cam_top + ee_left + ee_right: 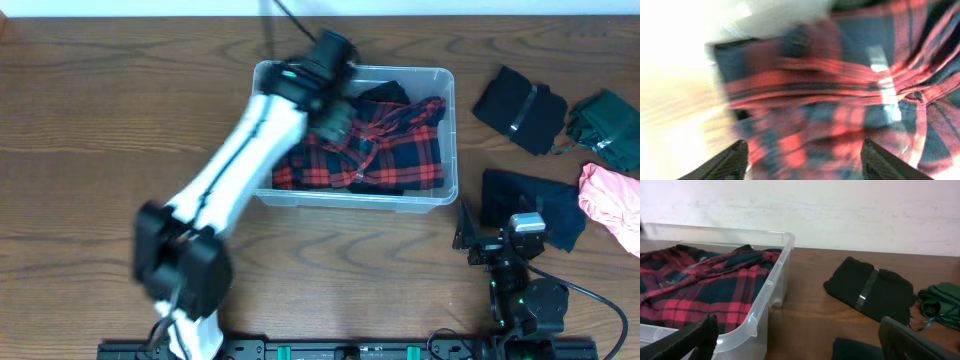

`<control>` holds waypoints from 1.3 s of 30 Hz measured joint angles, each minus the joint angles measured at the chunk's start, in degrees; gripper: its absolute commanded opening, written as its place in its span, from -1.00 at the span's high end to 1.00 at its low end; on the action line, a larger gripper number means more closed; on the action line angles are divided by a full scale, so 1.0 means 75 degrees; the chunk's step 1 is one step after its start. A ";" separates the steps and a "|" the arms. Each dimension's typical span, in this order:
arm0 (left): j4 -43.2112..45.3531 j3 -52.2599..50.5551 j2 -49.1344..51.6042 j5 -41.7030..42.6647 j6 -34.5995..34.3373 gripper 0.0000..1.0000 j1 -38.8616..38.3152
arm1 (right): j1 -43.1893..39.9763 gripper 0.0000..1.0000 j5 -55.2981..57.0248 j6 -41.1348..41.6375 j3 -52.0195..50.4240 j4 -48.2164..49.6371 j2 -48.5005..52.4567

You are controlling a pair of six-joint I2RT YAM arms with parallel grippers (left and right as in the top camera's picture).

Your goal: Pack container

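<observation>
While the left arm (240, 160) stretches from the near edge across the surface (100, 120), its left fingers (735, 161) hang over the container (452, 130). This clear plastic bin sits toward the far side of the wooden surface, a little right of the middle, with its long sides running left to right. A red and dark blue plaid shirt (380, 150) lies crumpled inside it and fills most of the floor. A black garment (385, 95) shows just behind the shirt, against the far wall of the bin.

The left wrist view is blurred, but the left fingers stand well apart at the bottom corners, with plaid cloth spread beyond them. Nothing looks caught between them. Whether the tips touch the cloth cannot be told.

The right arm (520, 290) sits low at the near right edge, outside the bin. Its right fingers (695, 336) are spread wide and hold nothing. They point toward the far wall, with the bin's right end to their left.

Four more pieces of clothing lie on the surface to the right of the bin. A folded black piece with a grey stripe (520, 110) lies farthest back, near the bin's right end but apart from it. A dark green piece (612, 130) lies just beside it on the right. A pink piece (612, 200) lies at the right edge, nearer than the green one. A dark piece (535, 200) lies just left of the pink one, right in front of the right arm.
</observation>
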 measured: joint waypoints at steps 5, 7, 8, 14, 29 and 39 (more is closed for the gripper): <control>-0.0309 0.0041 -0.1055 0.0003 -0.0067 -0.76 0.0886 | 0.0000 -0.98 0.0000 0.0000 0.0000 0.0000 0.0000; -0.0481 0.0061 -0.1376 -0.0006 -0.0055 -0.80 0.1492 | 0.0000 -0.98 -0.0003 0.0000 0.0000 0.0000 0.0000; -0.0542 0.0064 -0.1457 -0.0003 -0.0058 -0.85 0.1769 | 0.0000 -0.98 0.0000 0.0000 0.0000 0.0000 0.0000; -0.0790 0.0070 -0.1513 -0.0003 -0.0064 -0.96 0.3337 | 0.0000 -0.98 -0.0003 0.0000 0.0000 0.0000 0.0000; -0.0851 0.0070 -0.1513 0.0000 -0.0242 -0.96 0.5036 | 0.0000 -0.98 -0.0207 0.0041 0.0000 0.0137 0.0000; -0.0854 0.0070 -0.1513 0.0006 -0.0245 -0.96 0.5036 | -0.0035 -0.98 -0.0376 0.0877 0.1256 -0.0478 0.1087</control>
